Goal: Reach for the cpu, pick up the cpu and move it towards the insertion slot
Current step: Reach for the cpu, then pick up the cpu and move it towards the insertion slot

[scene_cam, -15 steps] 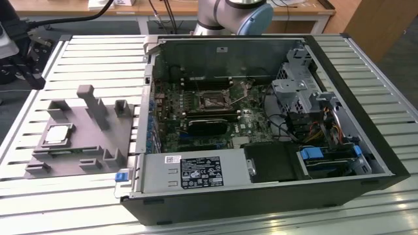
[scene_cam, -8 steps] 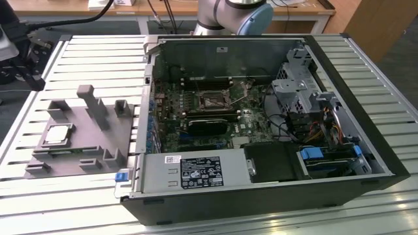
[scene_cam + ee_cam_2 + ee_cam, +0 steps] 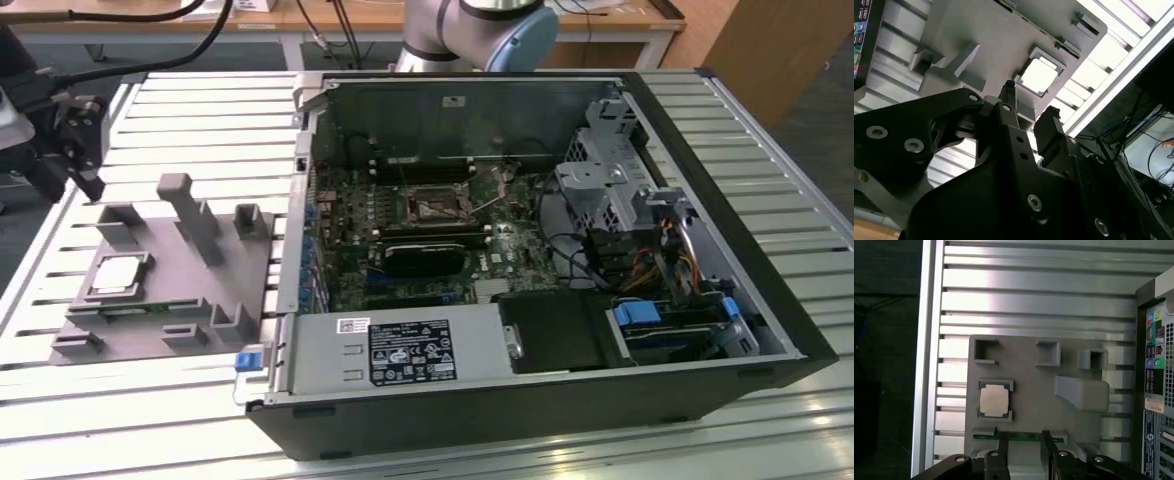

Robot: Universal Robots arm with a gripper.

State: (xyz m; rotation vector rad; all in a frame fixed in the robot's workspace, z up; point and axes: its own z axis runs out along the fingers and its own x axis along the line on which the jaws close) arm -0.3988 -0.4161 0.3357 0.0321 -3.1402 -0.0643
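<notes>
Silvery-white metal tops the cpu, which lies flat in a shallow seat of the grey fixture, held between two low lips on opposite sides; in both wrist views the chip shows square and bare, with nothing touching it. The fixture carries several upright blocks and open pockets; a thin green strip lies along one edge of it, near the chip's seat. The fixture rests on the ribbed aluminium bench, just beside the open computer case, on the exterior view's left of it.

The pincer hangs over the bench at the exterior view's left, by the fixture's far end, apart from the cpu; its jaws are released, and in the first wrist view the pincer shows two dark fingers spread with only the fixture seen between them; in the second wrist view the pincer points toward the chip, grasping nothing.

The insertion slot sits on the motherboard inside the case, a square metal frame with a dark centre; a black block lies just beside it, on the side nearer the camera; the slot is well apart from the cpu, with the case wall between them.
</notes>
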